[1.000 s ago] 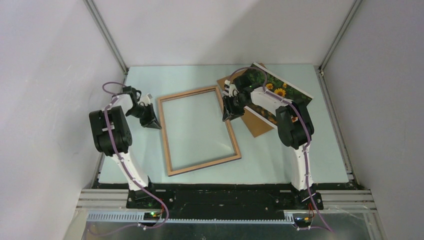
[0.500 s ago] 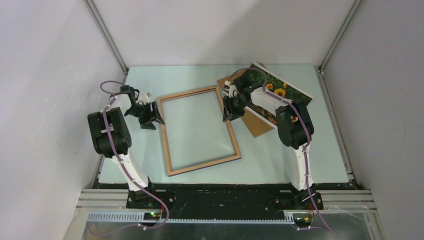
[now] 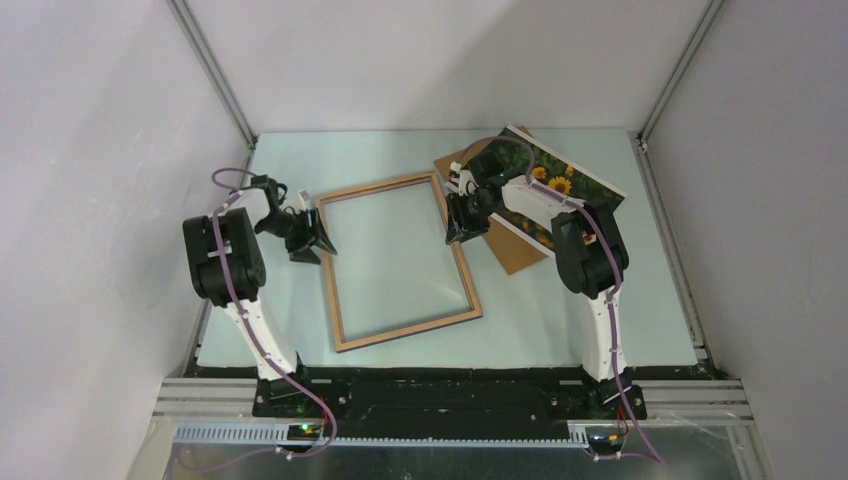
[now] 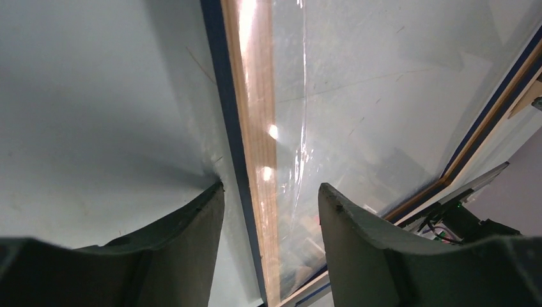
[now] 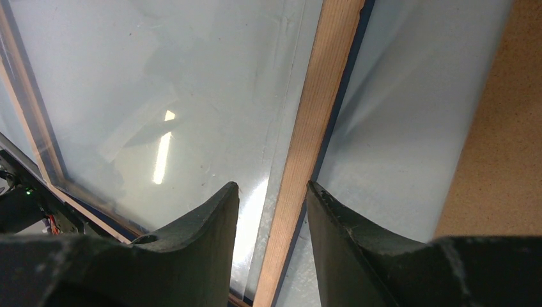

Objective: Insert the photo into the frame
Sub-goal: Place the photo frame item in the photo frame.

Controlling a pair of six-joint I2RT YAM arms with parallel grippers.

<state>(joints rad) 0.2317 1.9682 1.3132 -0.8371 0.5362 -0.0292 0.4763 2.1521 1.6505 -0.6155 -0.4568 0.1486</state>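
Frame point(image 3: 398, 262) between left tool point(image 3: 322, 240), right tool point(image 3: 458, 232)

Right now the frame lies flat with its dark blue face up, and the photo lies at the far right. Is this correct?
No. The frame has its light wood face up, not the dark blue one, as the top external view shows. It lies flat, and the photo lies at the far right.
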